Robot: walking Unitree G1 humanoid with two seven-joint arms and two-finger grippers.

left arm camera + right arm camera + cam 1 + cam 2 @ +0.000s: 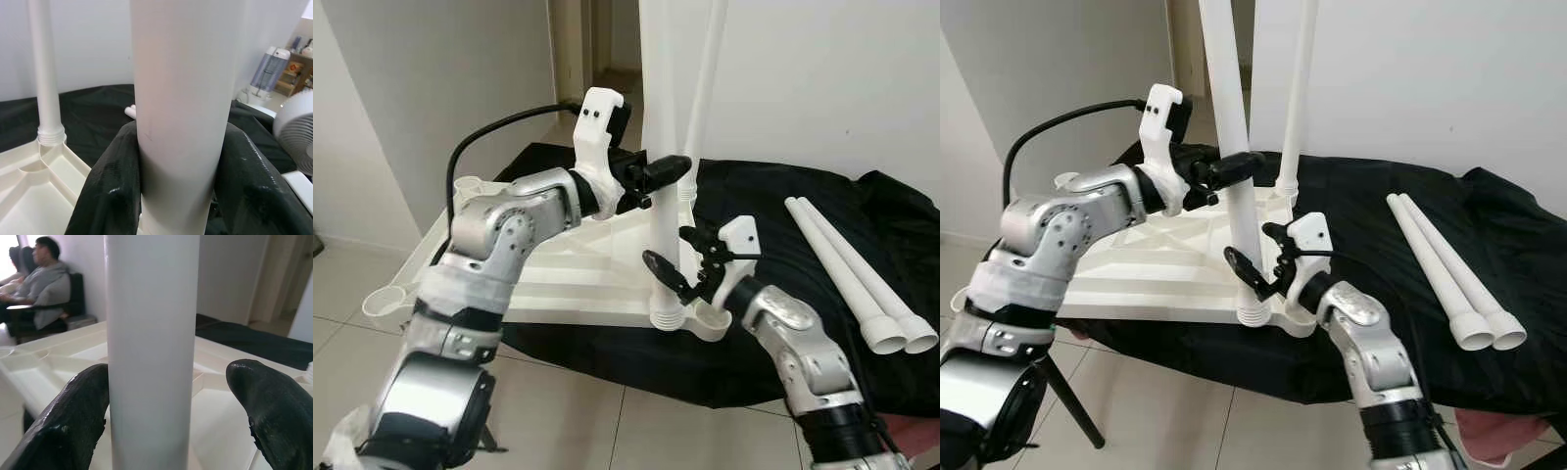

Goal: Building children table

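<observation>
Held upright outside a corner socket of the upturned white tabletop [558, 284], the near leg [1234, 186] is clenched by the left tool [668, 168], while the right tool [1261, 257] sits lower with fingers spread, one finger [68, 423] touching it. The right wrist view adds a seated person [46, 281]; the left wrist view shows a fan [296, 134]. Two spare legs [852, 279] lie side by side on the black cloth [773, 196].

The white plastic table top [573, 279] lies upside down on a black cloth. Of two long white legs, the far leg stands straight up in a corner cup and the near leg [664, 211] is held by the left gripper, not in a cup. Two more white legs [854, 279] lie side by side on the cloth, well apart from the top.
</observation>
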